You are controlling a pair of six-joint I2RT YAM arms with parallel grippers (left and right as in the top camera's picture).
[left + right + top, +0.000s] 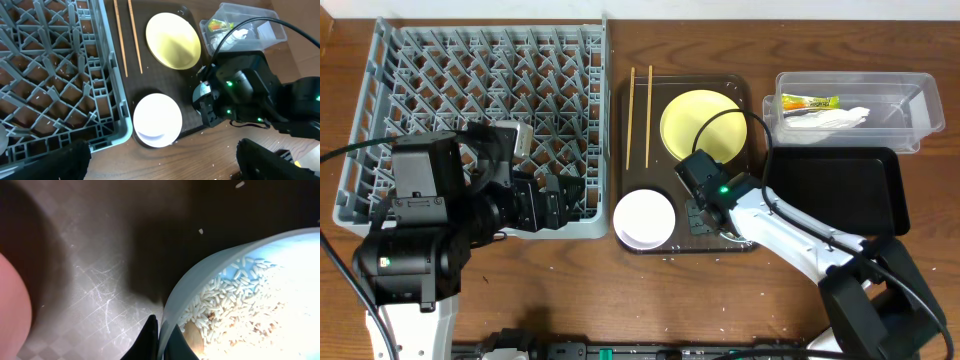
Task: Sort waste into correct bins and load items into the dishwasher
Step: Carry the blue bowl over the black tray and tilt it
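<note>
Right wrist view is showing the right pincer [159, 326] pinching the rim of the blue bowl [285, 250], rice [220, 305] inside, at the tray's [665, 180] near edge, left pincer [165, 165] hanging spread; napkin [835, 117] and wrapper [810, 102] are lying in the tub [920, 110], while plate [702, 125], chopsticks [639, 115] and white bowl [643, 217] are waiting outside the rack [420, 70].

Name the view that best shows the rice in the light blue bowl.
Right wrist: rice scraps lie inside the light blue bowl, its rim pinched by the right gripper. Overhead, the right arm covers them; left wrist shows only a sliver of bowl.
</note>
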